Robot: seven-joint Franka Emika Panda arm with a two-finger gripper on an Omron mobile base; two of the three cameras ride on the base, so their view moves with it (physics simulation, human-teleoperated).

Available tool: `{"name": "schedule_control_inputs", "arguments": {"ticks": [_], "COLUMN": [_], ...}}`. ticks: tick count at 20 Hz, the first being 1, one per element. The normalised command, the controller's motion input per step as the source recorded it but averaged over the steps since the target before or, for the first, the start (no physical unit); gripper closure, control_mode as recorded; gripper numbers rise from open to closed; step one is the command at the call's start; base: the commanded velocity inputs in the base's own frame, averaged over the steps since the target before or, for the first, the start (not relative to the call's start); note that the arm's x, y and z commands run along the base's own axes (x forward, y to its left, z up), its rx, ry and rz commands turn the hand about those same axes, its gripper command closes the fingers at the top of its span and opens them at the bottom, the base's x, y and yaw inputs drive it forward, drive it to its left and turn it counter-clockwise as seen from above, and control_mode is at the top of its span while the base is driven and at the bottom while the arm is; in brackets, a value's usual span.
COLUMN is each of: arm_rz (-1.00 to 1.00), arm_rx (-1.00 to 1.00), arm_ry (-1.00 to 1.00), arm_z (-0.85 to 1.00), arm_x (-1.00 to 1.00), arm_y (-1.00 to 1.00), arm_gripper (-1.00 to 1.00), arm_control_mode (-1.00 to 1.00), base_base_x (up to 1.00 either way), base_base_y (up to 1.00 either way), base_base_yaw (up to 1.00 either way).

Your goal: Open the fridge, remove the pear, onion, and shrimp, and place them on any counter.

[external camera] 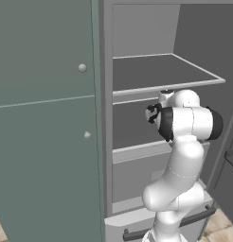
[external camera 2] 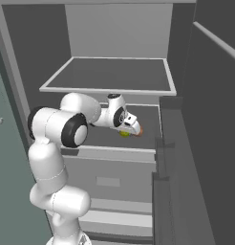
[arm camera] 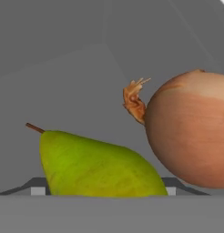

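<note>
Closest to the hand camera, the pear (arm camera: 98, 170) is lying on its side along the bottom of the frame, its brown stem pointing up and to the left. I'm seeing the onion (arm camera: 191, 129) just beside it on the right, large and round, and its dry, papery tip is sticking out from its left edge.

From the right base camera, I'm watching the gripper (external camera 2: 132, 126) reaching into the open fridge (external camera 2: 114, 33) at the middle shelf, with a spot of yellow-green and a bit of orange showing right at its tip. I'm not able to tell from any picture whether the fingers are spread or closing on anything, since they are hidden behind the hand and the fruit.

On the left base camera, I'm seeing the arm's elbow blocking the shelf, and the grey-green cabinet (external camera: 47, 118) with its round knobs is standing just left of the fridge.
</note>
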Motion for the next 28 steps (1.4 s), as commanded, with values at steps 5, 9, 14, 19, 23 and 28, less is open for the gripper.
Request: {"name": "schedule_control_inputs", "arguments": {"ticks": [5,9,14,19,23,28], "arm_rz": [0.0,0.0,0.0,0.0,0.0,0.0], "arm_rx": [0.0,0.0,0.0,0.0,0.0,0.0], "arm_ry": [0.14,0.02,0.0,0.0,-0.01,0.0], "arm_z": [-0.16,-0.5,-0.75,-0.67,-0.72,-0.69], "arm_x": [-0.28,-0.53,-0.5,-0.51,-0.72,-0.95], "arm_y": [0.0,0.0,0.0,0.0,0.0,-0.03], "arm_gripper": [1.0,1.0,1.0,1.0,1.0,1.0], "arm_control_mode": [-1.0,-1.0,-1.0,-1.0,-1.0,-1.0], "base_base_x": [0.0,0.0,0.0,0.0,0.0,0.0], "base_base_y": [0.0,0.0,0.0,0.0,0.0,0.0], "base_base_yaw": [0.0,0.0,0.0,0.0,0.0,0.0]}}
